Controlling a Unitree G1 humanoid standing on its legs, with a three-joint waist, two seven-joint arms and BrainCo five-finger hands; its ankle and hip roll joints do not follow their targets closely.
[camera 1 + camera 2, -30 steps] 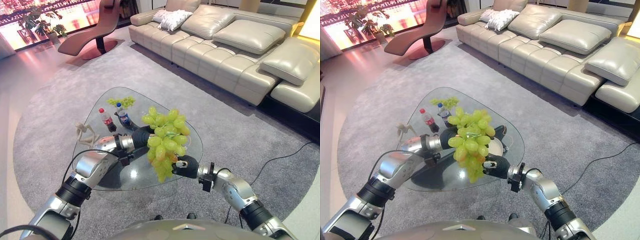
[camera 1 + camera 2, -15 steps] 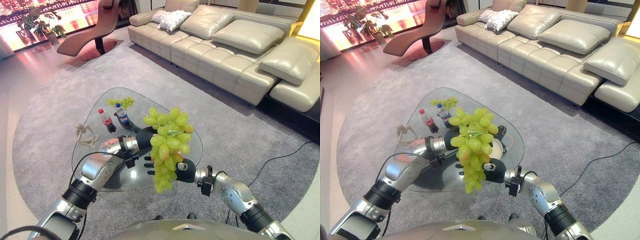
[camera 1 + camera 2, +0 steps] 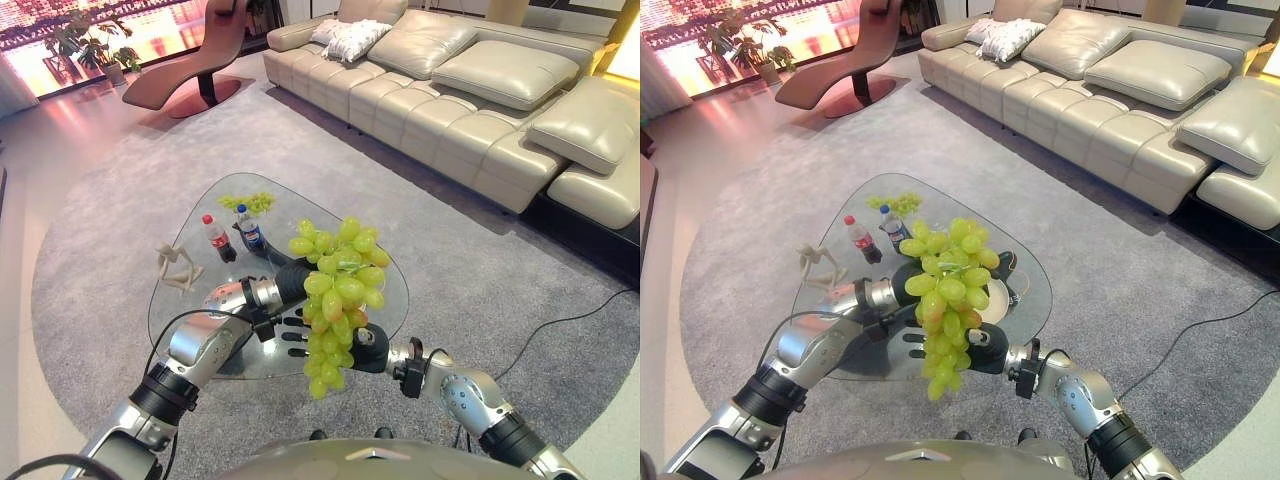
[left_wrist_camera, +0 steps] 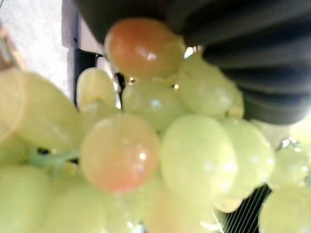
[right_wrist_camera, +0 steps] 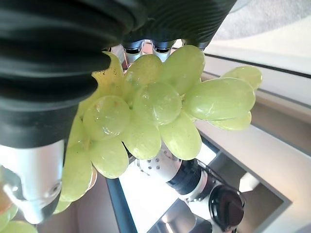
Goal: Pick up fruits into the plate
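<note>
grapes (image 3: 338, 290) | lifted above glass table (image 3: 200, 215) | between left hand (image 3: 291, 278), right hand (image 3: 366, 347)

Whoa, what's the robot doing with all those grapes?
It is holding a big bunch of green grapes up above a glass table, with its left hand and right hand both against the bunch. A white plate shows on the table just behind the grapes. Two bottles, a figurine and a smaller bunch also sit on the table.

glass table (image 3: 190, 310) | two bottles (image 3: 218, 238) | figurine (image 3: 174, 267) | sofa (image 3: 470, 100) | lounge chair (image 3: 195, 60)
</note>
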